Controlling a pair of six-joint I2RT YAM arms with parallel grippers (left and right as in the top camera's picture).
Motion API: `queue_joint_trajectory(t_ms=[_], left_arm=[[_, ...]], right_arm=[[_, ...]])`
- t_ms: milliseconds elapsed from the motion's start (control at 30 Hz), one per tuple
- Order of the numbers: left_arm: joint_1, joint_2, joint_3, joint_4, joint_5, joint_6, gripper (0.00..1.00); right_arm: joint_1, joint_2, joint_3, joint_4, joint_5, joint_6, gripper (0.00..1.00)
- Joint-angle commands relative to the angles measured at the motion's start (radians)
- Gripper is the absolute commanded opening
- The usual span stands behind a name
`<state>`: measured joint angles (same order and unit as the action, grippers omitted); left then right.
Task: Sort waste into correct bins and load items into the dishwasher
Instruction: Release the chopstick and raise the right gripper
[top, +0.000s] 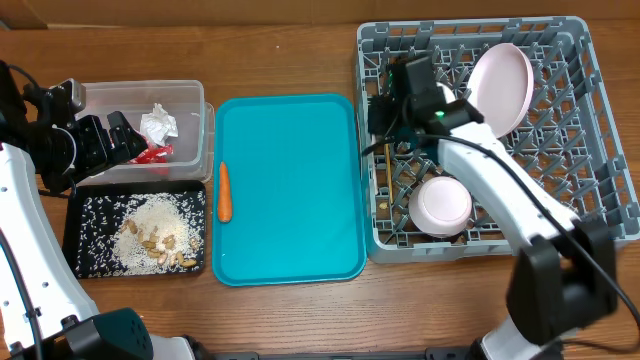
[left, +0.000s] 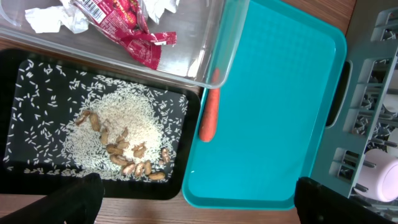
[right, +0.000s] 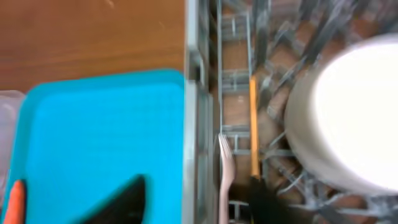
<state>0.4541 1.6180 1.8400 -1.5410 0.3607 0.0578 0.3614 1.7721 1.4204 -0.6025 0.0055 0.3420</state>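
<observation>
**Right arm over the rack's left edge, carrot on the teal tray**

The bench (top: 300, 50) is brown wood with a plain grain, and it carries everything I can see.

On its left sits the tub (top: 190, 95), holding the wrapper (top: 155, 153) and paper (top: 158, 124). Just in front of it is the black tray (top: 75, 215), with rice (top: 160, 215) heaped and scattered in it and nuts (top: 160, 245) on the heap.

The teal tray (top: 290, 190) lies mid-bench. The carrot (top: 225, 192) rests in it along the left rim, right beside the black tray.

The rack (top: 590, 60) fills the right side. A plate (top: 503, 85) leans among its pegs and a bowl (top: 440, 205) sits lower down.

My left fingers (left: 87, 199) stand wide apart with nothing between them, hanging over the tub and black tray.

My right fingers (right: 127, 199) are parted over the rack's left edge. Below them the fork (right: 225, 171) and chopstick (right: 253, 124) lie side by side in the rack's outer channel. The chopstick's near end meets one finger, and I cannot tell whether they touch.
</observation>
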Motion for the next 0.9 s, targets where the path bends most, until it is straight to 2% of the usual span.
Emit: queue_joint_trajectory(t_ms=[0, 67, 133, 867], left_arm=[[0.003, -0.002, 0.018, 0.001, -0.005, -0.005, 1.00], [0.003, -0.002, 0.018, 0.001, -0.005, -0.006, 1.00], [0.004, -0.002, 0.018, 0.001, -0.005, -0.006, 1.00], [0.003, -0.002, 0.018, 0.001, -0.005, -0.006, 1.00]], right_arm=[[-0.004, -0.122, 0.042, 0.006, 0.117, -0.002, 0.81], [-0.004, -0.135, 0.042, 0.005, 0.208, -0.002, 1.00], [-0.004, -0.136, 0.041, -0.003, 0.270, -0.002, 1.00], [-0.004, -0.134, 0.039, -0.058, 0.259, -0.001, 1.00]])
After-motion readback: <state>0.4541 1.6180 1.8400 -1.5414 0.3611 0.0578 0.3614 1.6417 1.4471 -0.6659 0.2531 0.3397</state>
